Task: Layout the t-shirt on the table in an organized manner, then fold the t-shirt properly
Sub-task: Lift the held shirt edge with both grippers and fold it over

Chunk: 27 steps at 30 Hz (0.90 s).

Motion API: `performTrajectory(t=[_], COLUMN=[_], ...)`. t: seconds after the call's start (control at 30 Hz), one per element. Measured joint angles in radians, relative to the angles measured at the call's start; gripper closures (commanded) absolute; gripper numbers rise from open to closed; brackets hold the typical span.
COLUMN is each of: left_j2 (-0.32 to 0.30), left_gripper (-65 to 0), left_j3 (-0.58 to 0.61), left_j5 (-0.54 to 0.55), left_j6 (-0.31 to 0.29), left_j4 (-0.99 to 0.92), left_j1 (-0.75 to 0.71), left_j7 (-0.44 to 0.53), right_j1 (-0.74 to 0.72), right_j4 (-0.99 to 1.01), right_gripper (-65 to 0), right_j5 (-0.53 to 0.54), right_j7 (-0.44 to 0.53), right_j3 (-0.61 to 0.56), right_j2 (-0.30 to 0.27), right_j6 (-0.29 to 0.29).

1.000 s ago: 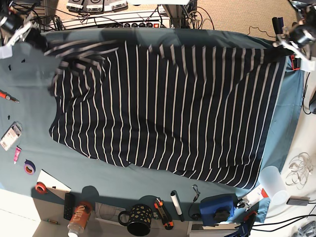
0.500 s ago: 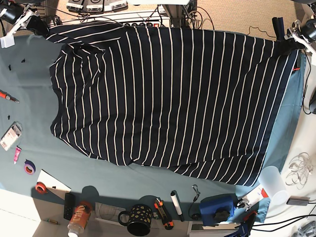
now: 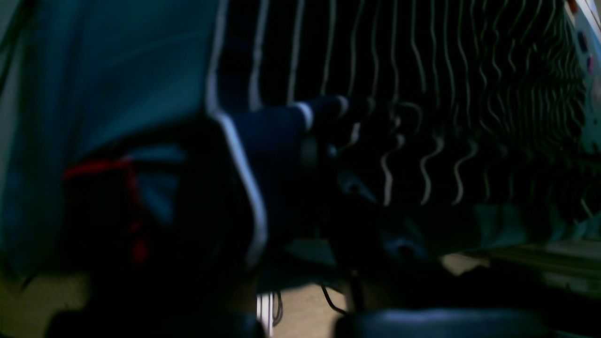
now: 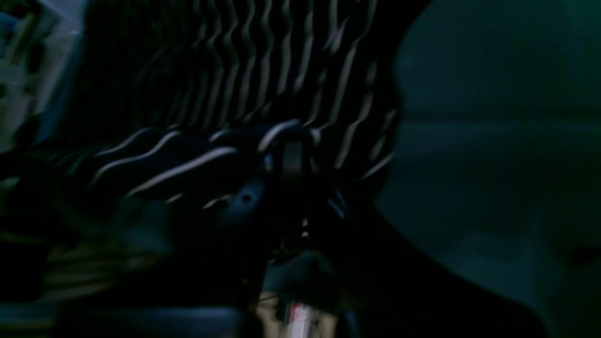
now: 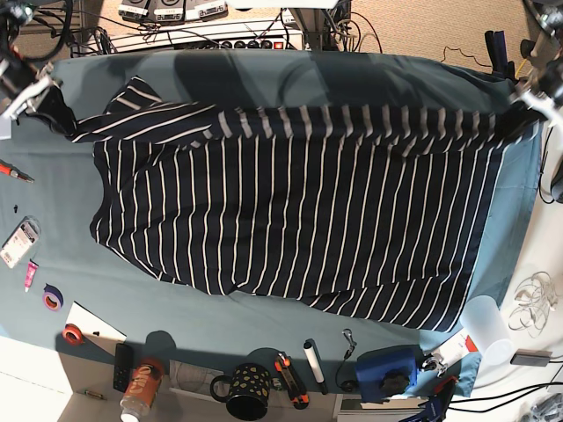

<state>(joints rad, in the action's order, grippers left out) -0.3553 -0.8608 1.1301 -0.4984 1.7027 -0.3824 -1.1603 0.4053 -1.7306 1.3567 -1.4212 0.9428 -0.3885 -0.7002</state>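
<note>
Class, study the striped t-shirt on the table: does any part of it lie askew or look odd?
Yes. The t-shirt is not flat: its far edge is lifted and stretched in a band between the left hand and right hand. Its sleeve by the right hand is bunched, and its near hem runs slantwise across the table.

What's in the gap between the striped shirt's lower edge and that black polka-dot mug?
In the base view, only bare teal table lies between the t-shirt hem and the mug; the mug stands just past the table's edge.
</note>
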Motion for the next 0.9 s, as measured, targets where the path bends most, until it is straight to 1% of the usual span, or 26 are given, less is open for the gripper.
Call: performTrajectory(t=[0.13,0.2,0.27,0.37,0.47,0.53,0.6,0.63,0.67,0.7,0.73,0.83,0.9], left_j2=[0.001,0.002,0.000,0.000,-0.002,-0.003,-0.002,-0.002,0.000,0.000,0.000,0.000,0.000], left_gripper=[0.0,0.0,0.0,0.0,0.0,0.0,0.0,0.0,0.0,0.0,0.0,0.0,0.0], left_j3=[0.143,0.168,0.170,0.174,0.220,0.278,0.334,0.356,0.370,0.379,0.384,0.406,0.422], left_j5=[-0.159,-0.230,-0.277,-0.312,-0.365,-0.427,-0.510,-0.536,-0.552,-0.575,-0.597,-0.610,-0.610], left_j6=[0.013,0.084,0.120,0.117,0.117,0.117,0.124,0.153,0.195,0.224,0.241,0.237,0.201], left_j4=[-0.001,-0.001,-0.001,-0.001,-0.001,-0.001,-0.001,-0.001,-0.001,-0.001,-0.001,-0.003,-0.026], left_j1=[0.063,0.105,0.146,0.196,0.232,0.236,0.238,0.241,0.245,0.250,0.257,0.278,0.303], left_j7=[0.107,0.116,0.117,0.145,0.159,0.205,0.276,0.312,0.347,0.361,0.357,0.357,0.359], right_j1=[-0.036,-0.050,-0.064,-0.108,-0.163,-0.201,-0.233,-0.248,-0.257,-0.266,-0.271,-0.287,-0.308], right_j4=[0.044,0.062,0.066,0.067,0.069,0.070,0.070,0.070,0.070,0.070,0.070,0.102,0.172], right_gripper=[0.0,0.0,0.0,0.0,0.0,0.0,0.0,0.0,0.0,0.0,0.0,0.0,0.0], right_j5=[-0.146,-0.213,-0.265,-0.370,-0.471,-0.530,-0.578,-0.606,-0.638,-0.659,-0.685,-0.731,-0.738], right_j7=[0.003,0.045,0.114,0.176,0.230,0.278,0.319,0.332,0.349,0.364,0.386,0.464,0.473], right_j3=[-0.064,-0.114,-0.164,-0.221,-0.258,-0.273,-0.284,-0.289,-0.291,-0.291,-0.291,-0.291,-0.291], right_j2=[0.000,0.001,0.001,0.001,0.001,0.001,0.001,0.001,0.001,0.002,0.002,0.001,0.001], right_j6=[0.002,0.002,0.003,0.003,0.000,0.000,-0.001,-0.002,-0.005,-0.007,-0.008,-0.010,-0.010])
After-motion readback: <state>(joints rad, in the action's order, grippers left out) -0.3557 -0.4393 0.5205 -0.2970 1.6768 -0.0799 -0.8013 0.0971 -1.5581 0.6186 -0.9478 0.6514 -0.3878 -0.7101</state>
